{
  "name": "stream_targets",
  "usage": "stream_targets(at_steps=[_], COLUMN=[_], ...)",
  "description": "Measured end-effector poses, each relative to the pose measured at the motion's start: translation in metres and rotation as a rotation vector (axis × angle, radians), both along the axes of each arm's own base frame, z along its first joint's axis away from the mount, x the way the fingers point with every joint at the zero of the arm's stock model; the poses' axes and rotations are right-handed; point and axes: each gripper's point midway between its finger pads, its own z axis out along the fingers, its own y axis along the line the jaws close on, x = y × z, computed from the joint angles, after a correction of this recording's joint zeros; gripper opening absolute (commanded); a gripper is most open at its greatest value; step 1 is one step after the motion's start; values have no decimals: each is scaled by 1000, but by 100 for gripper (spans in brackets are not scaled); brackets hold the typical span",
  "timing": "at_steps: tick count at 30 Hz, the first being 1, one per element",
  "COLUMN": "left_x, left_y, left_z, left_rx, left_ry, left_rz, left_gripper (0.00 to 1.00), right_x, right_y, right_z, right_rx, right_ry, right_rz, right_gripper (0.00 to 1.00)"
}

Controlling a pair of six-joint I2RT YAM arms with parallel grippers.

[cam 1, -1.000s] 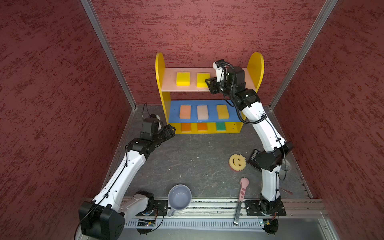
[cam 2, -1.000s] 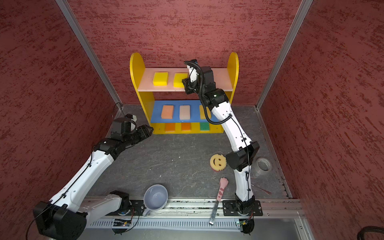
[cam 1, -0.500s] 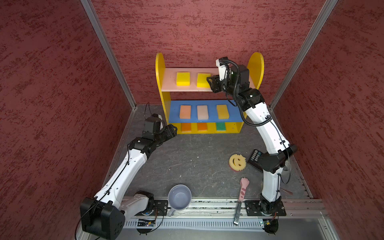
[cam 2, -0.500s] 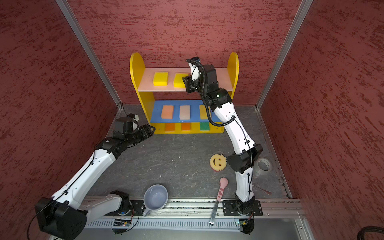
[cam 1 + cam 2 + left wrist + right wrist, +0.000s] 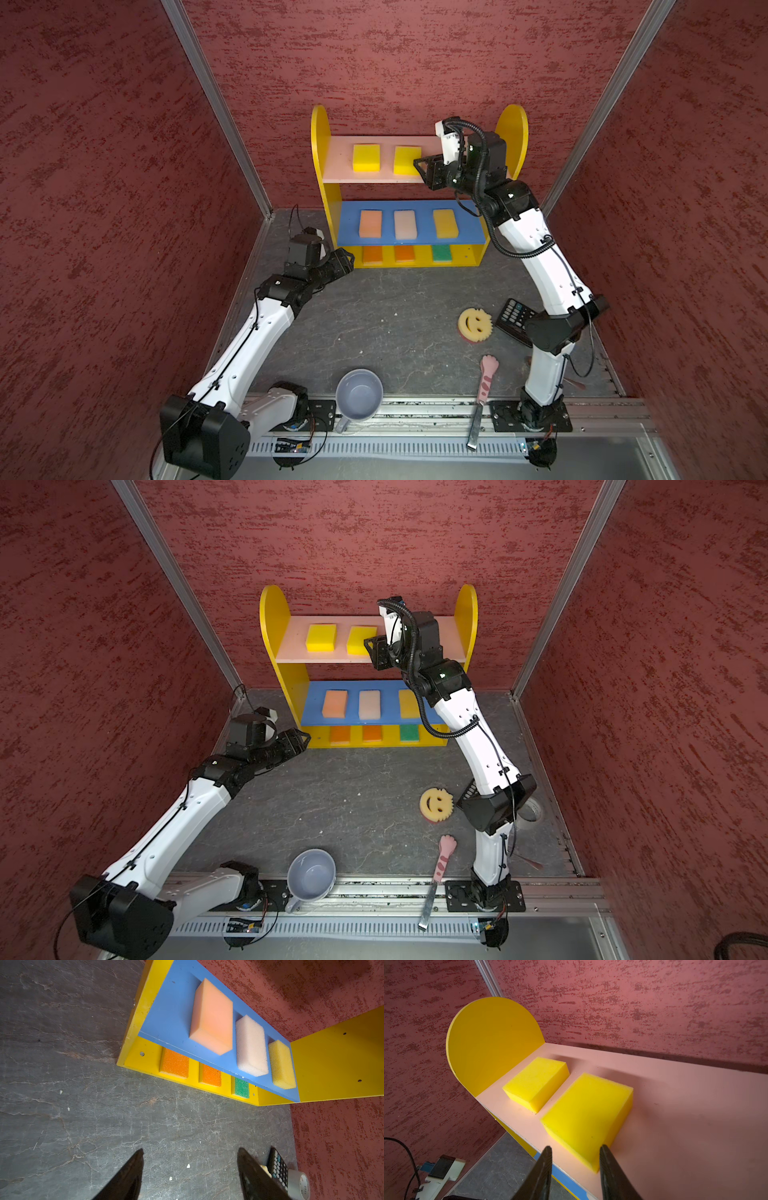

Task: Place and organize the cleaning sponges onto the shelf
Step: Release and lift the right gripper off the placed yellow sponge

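The shelf (image 5: 320, 137) stands at the back. Two yellow cleaning sponges (image 5: 366, 157) (image 5: 405, 160) lie on its pink top board. The blue middle board holds a peach one (image 5: 370, 223), a pale pink one (image 5: 405, 224) and a yellow one (image 5: 445, 223). Two orange ones (image 5: 372, 254) (image 5: 404, 253) and a green one (image 5: 441, 252) lie on the bottom board. A round smiley sponge (image 5: 475, 323) lies on the floor. My right gripper (image 5: 576, 1147) is open, its tips at the near corner of the second yellow sponge (image 5: 587, 1113). My left gripper (image 5: 190, 1149) hangs open and empty over the floor beside the shelf's lower left corner.
A grey-blue mug (image 5: 359, 395) and a pink cat-paw tool (image 5: 486, 376) lie near the front rail. A black calculator (image 5: 515, 316) sits by the right arm's elbow, with a tape roll (image 5: 299, 1184) beside it. Red walls close in on three sides.
My right wrist has swung to the right along the top board, while its tips stay by the second yellow sponge. My left gripper has edged a little toward the shelf.
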Motion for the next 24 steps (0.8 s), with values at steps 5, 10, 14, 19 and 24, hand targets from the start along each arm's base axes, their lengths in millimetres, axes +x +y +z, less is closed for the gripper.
stream_targets(at_steps=[5,10,14,19,24], left_x=[0,0,-1,-1,-1], left_y=[0,1,1,1,1], left_z=[0,-2,-4,-5,-5], left_rx=[-4,-2,-1,-1,-1], left_ry=[1,4,9,10,11], left_rz=[5,7,8,8,8], left_gripper=[72,71,72,72,72], right_x=[4,7,10,15,18], right_y=[1,2,3,3,2], right_z=[-10,-16,-21,-27,-29], right_rx=[-12,-13,-17,-24,-29], right_ry=[25,41,51,58,60], right_rz=[-4,-11,-15,-27,-41], right_gripper=[36,31,28,28,28])
